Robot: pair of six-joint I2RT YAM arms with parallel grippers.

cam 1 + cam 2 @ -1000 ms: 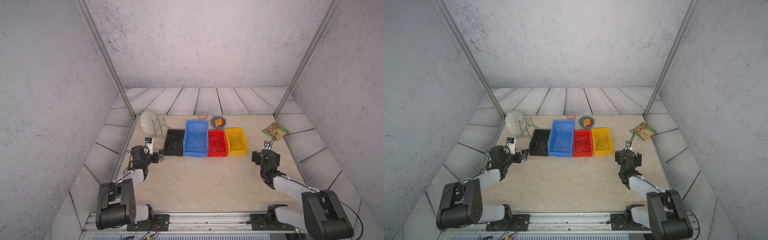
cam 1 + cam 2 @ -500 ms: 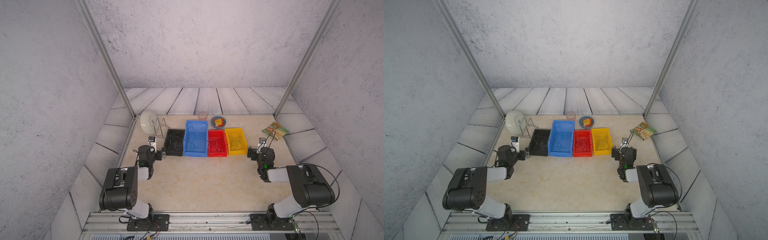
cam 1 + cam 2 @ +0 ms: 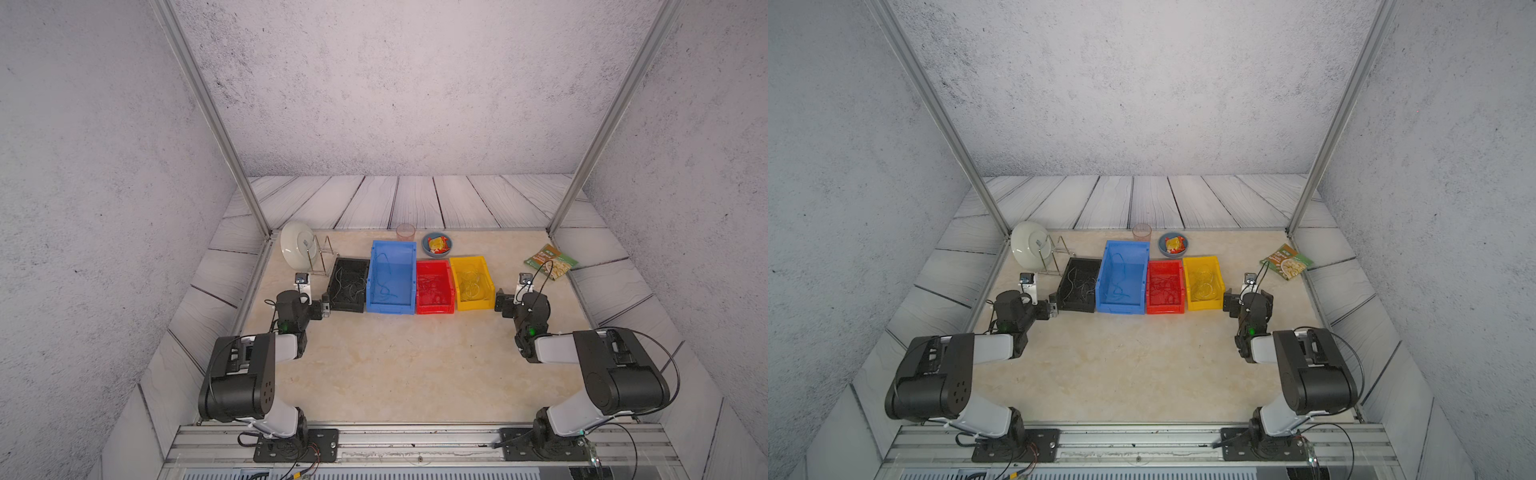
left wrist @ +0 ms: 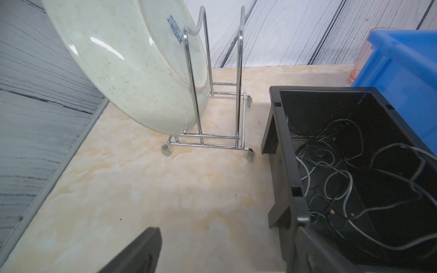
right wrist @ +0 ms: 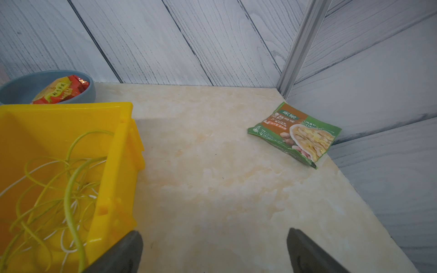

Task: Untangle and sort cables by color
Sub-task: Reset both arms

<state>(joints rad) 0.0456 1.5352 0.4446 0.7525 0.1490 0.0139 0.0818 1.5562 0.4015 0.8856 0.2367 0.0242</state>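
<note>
Though tangled, thin cables (image 5: 54,203) in matching-coloured bins (image 3: 390,308); left gripper (image 3: 326,305), right gripper (image 5: 214,253) agape.

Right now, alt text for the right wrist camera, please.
A yellow bin holds yellow cables; a green food packet lies apart on the table. Behind the bin, a blue bowl holds a snack packet. The right gripper is open.

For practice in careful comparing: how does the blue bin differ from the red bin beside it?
The blue bin is bigger than the red bin: taller, reaching farther back. The blue bin holds few, loose blue cables; the red bin a denser tangle of red cables. Both are open-topped, side by side, holding cables of their own colour.
</note>
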